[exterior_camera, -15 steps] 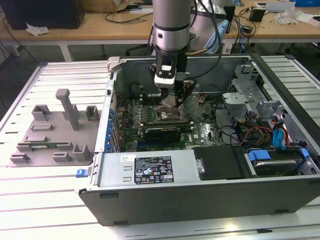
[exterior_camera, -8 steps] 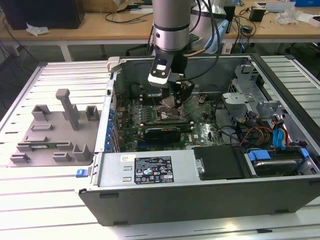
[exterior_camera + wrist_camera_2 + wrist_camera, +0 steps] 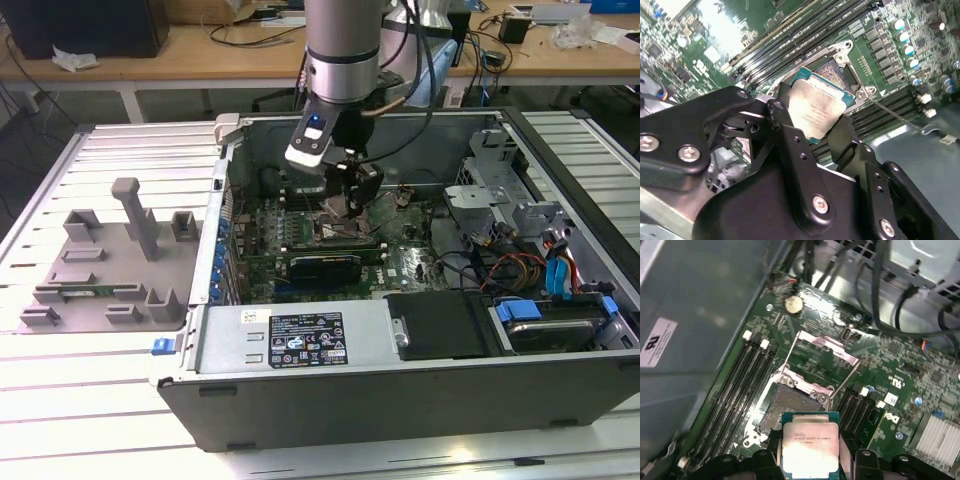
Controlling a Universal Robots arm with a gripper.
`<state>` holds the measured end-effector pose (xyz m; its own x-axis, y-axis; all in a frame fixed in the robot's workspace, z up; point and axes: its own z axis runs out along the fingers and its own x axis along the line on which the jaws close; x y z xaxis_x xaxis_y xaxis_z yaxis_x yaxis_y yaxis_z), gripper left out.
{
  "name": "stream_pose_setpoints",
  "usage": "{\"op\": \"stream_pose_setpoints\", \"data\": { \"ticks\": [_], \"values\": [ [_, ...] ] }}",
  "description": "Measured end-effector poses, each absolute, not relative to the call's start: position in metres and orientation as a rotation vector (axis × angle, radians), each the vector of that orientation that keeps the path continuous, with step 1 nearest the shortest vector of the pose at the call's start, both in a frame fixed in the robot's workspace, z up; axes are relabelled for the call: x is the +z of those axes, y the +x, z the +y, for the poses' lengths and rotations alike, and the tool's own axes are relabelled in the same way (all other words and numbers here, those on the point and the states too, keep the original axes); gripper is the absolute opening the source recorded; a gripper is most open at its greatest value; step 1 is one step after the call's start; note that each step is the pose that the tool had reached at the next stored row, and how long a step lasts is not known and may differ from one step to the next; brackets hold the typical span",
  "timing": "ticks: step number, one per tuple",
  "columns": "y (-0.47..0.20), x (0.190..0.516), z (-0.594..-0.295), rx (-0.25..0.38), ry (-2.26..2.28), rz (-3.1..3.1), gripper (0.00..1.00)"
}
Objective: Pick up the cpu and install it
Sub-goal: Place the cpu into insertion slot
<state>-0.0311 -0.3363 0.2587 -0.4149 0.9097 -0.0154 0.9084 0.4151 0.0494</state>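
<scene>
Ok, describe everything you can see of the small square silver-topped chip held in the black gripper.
The small flat square cpu has a pale silver metal lid with faint print, set on a thin green board that shows as a darker rim. It looks whole. The black gripper clamps it by two opposite edges, lid up. It hangs just above the open black-framed motherboard socket, whose metal latch frame is swung up. It is not seated, and nothing else appears to touch it.

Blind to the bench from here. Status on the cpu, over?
Pincer shut on cpu, inside the computer case. Cpu held at the open socket, not seated. Load plate raised.
</scene>
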Motion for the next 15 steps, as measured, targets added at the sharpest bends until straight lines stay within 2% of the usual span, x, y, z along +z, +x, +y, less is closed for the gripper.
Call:
{"op": "stream_pose_setpoints", "data": {
  "ticks": [15],
  "values": [
    [-0.0311, 0.2549, -0.3363, 0.038, 2.142, 2.236, 0.54]
  ]
}}
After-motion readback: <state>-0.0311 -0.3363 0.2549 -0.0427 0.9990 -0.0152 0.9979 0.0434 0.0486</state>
